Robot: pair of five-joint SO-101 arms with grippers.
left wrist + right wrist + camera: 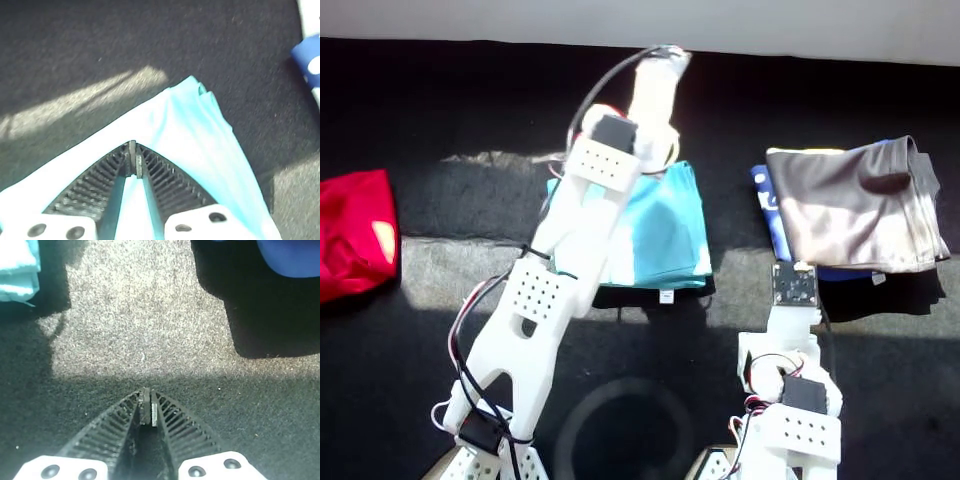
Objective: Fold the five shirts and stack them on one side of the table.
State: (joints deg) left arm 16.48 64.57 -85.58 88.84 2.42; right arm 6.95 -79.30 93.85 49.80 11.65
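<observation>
Left gripper (133,162) is closed tip to tip, no cloth visibly pinched, over the folded teal shirt (670,225) at centre of the high view. Right gripper (147,410) is closed and empty over bare table (440,270), lower right. Gray shirt (855,205) lies on a blue shirt (765,195) upper right; red shirt (355,235) at left edge.

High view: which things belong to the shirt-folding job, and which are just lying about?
Job: red shirt, teal shirt, grey shirt, blue shirt under that.
Lying about: faint ring on the table, unclear what it is.
</observation>
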